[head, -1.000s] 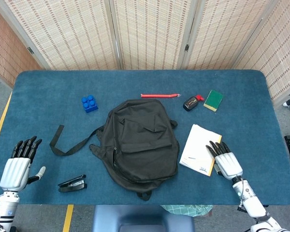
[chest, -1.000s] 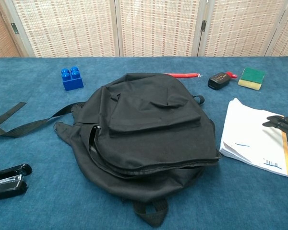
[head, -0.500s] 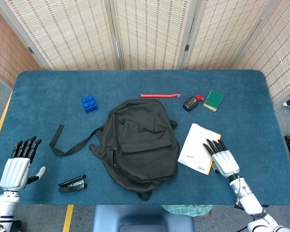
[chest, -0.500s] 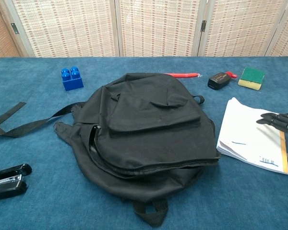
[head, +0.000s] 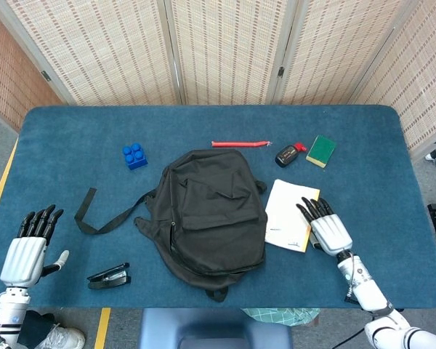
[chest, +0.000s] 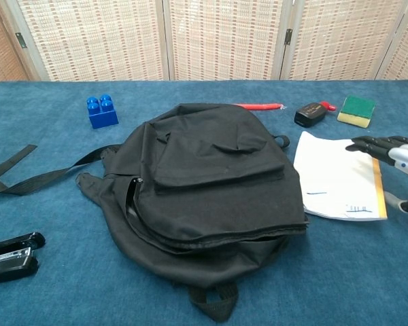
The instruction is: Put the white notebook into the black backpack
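The black backpack [head: 211, 214] [chest: 211, 183] lies flat in the middle of the table, its strap trailing out to the left. The white notebook [head: 291, 214] [chest: 338, 178] lies against the bag's right side, its left edge touching the fabric. My right hand [head: 325, 227] [chest: 398, 157] lies flat with fingers straight, its dark fingertips [head: 309, 209] resting on the notebook's right edge. My left hand [head: 25, 251] sits at the table's near left corner, fingers spread, holding nothing; the chest view does not show it.
A blue block [head: 134, 155] sits left of the bag and a black stapler [head: 109, 275] near the front left. Behind the bag lie a red pen [head: 240, 144], a black and red small object [head: 288, 154] and a green sponge [head: 320, 150].
My right hand has moved left and away from me, pushing the notebook along the table until it touches the backpack's right side. The left hand has stayed still.
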### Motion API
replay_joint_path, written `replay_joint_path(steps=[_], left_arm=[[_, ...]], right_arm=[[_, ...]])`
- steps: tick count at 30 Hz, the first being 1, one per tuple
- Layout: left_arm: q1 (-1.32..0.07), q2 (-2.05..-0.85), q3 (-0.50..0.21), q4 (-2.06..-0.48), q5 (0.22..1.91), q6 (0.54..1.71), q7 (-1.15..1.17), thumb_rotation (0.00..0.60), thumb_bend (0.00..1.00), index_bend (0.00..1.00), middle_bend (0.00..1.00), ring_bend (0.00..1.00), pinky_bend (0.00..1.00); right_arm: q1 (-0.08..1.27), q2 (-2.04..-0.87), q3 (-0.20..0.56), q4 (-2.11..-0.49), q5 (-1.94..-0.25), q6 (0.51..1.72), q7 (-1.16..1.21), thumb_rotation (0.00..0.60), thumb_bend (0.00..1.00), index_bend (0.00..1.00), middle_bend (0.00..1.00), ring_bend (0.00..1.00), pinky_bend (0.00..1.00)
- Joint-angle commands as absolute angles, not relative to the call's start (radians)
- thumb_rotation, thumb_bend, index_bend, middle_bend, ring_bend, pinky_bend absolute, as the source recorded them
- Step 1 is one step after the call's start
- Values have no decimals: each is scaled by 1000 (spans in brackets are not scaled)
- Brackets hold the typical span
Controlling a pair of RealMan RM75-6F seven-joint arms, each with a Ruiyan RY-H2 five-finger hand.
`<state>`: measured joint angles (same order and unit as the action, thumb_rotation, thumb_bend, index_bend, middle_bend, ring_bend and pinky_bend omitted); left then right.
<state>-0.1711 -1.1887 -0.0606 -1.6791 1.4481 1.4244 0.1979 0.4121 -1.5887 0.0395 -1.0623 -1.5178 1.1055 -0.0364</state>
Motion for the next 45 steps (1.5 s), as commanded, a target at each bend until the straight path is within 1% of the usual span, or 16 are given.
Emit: replay_joint_path(steps=[1,11,15,21,23,26,29,34,40,45], left_arm=[[-170,-1188,-62,-1679,1447,1426,197,600,358,51,62,67,0],[-169,-1189,-62,-1677,1443,1425,193,600,358,51,61,67,0],[-166,-1188,-60,-1674,1441,1427,188,600,358,50,61,67,0],[-166,-1191,-60,-1671,1436,1424,188,600,358,51,61,67,0],[-170,-1193,-60,-1673,1438,1419,193,600,358,51,61,67,0],[-175,-1195,-61,-1677,1442,1415,198,600,358,51,61,67,0],[-177,-1195,-62,-1681,1443,1414,203,600,358,51,61,67,0],[-176,-1194,-63,-1683,1437,1414,206,600,358,51,61,67,0],[-176,-1195,-60,-1686,1435,1411,208,600,358,51,61,67,0],[-177,-1193,-61,-1688,1435,1411,210,600,358,51,61,67,0]], right_arm=[[423,-1590,47,-1071,-1519,1106,-40,600,509,0,2,11,0],[481,-1610,60,-1108,-1517,1059,-78,600,510,0,3,17,0],[481,-1607,61,-1117,-1515,1074,-77,600,509,0,3,17,0],[457,-1592,50,-1128,-1534,1141,-39,600,510,5,16,36,0],[449,-1601,47,-1119,-1541,1166,-23,600,506,66,29,50,0],[444,-1617,45,-1099,-1548,1187,-4,600,450,188,72,70,0],[441,-1635,43,-1075,-1557,1210,14,600,428,281,122,87,3],[437,-1650,40,-1055,-1566,1232,36,600,386,367,175,103,13],[436,-1667,39,-1037,-1574,1252,56,600,386,468,250,135,36],[438,-1674,37,-1030,-1567,1240,47,600,386,530,289,157,43]])
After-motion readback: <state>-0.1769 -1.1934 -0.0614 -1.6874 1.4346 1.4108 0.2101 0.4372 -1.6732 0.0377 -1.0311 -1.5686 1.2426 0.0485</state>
